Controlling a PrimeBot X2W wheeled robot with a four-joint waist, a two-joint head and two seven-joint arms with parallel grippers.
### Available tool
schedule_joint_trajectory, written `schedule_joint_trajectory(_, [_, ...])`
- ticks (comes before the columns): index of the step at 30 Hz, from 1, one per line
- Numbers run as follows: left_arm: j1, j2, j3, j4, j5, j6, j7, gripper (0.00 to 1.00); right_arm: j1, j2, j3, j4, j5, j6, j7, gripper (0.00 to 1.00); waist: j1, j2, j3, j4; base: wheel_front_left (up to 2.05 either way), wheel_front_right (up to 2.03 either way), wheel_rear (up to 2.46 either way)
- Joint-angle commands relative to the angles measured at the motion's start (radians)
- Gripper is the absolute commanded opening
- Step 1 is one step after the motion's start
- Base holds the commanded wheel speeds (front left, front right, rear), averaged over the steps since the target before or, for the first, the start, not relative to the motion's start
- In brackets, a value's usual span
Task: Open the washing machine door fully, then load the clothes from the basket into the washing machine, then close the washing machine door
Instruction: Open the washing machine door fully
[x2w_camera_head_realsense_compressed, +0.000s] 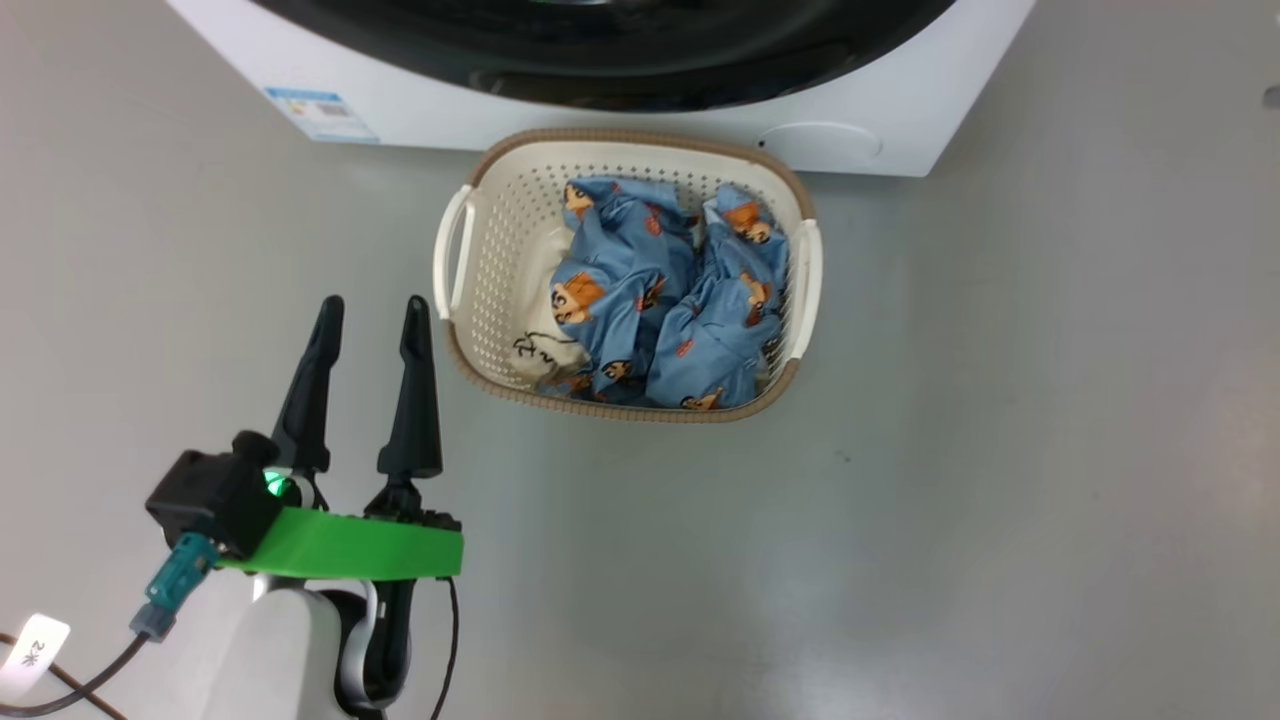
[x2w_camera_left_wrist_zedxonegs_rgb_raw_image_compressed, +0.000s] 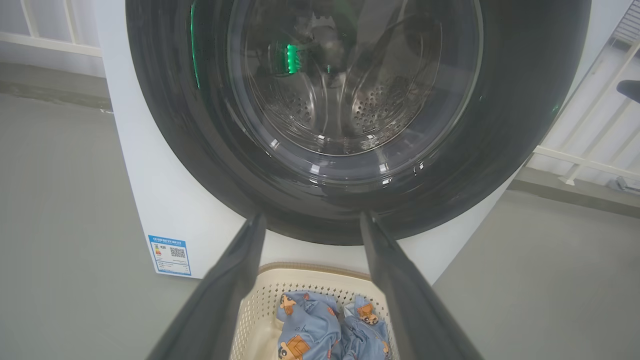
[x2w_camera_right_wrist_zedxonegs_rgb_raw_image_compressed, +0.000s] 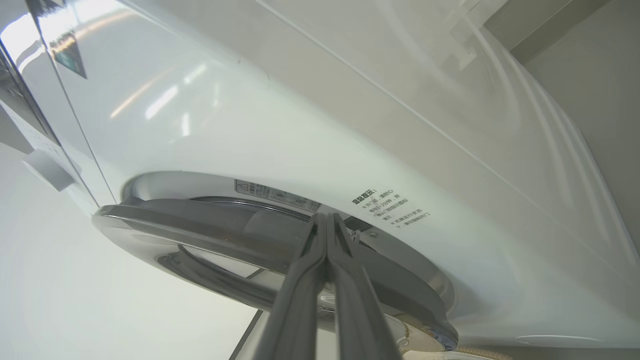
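Note:
The white washing machine (x2w_camera_head_realsense_compressed: 850, 110) stands at the top of the head view, its glossy black washing machine door (x2w_camera_head_realsense_compressed: 600, 50) facing me. In front of it the cream basket (x2w_camera_head_realsense_compressed: 500, 230) holds the blue bear-print clothes (x2w_camera_head_realsense_compressed: 640, 300) and a cream piece (x2w_camera_head_realsense_compressed: 545, 350). My left gripper (x2w_camera_head_realsense_compressed: 372, 310) hangs open and empty to the left of the basket. Its wrist view looks at the door (x2w_camera_left_wrist_zedxonegs_rgb_raw_image_compressed: 525, 125), with basket (x2w_camera_left_wrist_zedxonegs_rgb_raw_image_compressed: 265, 300) and clothes (x2w_camera_left_wrist_zedxonegs_rgb_raw_image_compressed: 310, 325) below. My right gripper (x2w_camera_right_wrist_zedxonegs_rgb_raw_image_compressed: 325, 217) is shut, tips at the door's rim (x2w_camera_right_wrist_zedxonegs_rgb_raw_image_compressed: 210, 220) against the machine's front (x2w_camera_right_wrist_zedxonegs_rgb_raw_image_compressed: 250, 125).
Grey floor (x2w_camera_head_realsense_compressed: 1000, 450) surrounds the basket, with free room to its right and front. A blue label (x2w_camera_head_realsense_compressed: 320, 112) marks the machine's lower left corner. White railing (x2w_camera_left_wrist_zedxonegs_rgb_raw_image_compressed: 590, 150) runs behind the machine. A cable (x2w_camera_head_realsense_compressed: 60, 690) trails by my left arm.

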Motion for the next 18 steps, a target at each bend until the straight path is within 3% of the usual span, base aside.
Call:
schedule_joint_trajectory(1, [-0.017, 0.016, 0.020, -0.031, -0.012, 0.012, -0.006, 1.00, -0.028, -0.011, 0.007, -0.021, 0.011, 0.006, 0.020, 0.00, -0.0001, 0.0000, 0.029, 0.027, 0.00, 0.00, 0.00])
schedule_joint_trajectory(18, [-0.035, 0.016, -0.023, -0.037, -0.073, 0.035, -0.006, 1.00, -0.188, -0.028, 0.041, -0.008, 0.034, 0.006, 0.191, 0.00, -0.0001, 0.0000, 0.096, 0.081, 0.00, 0.00, 0.00])
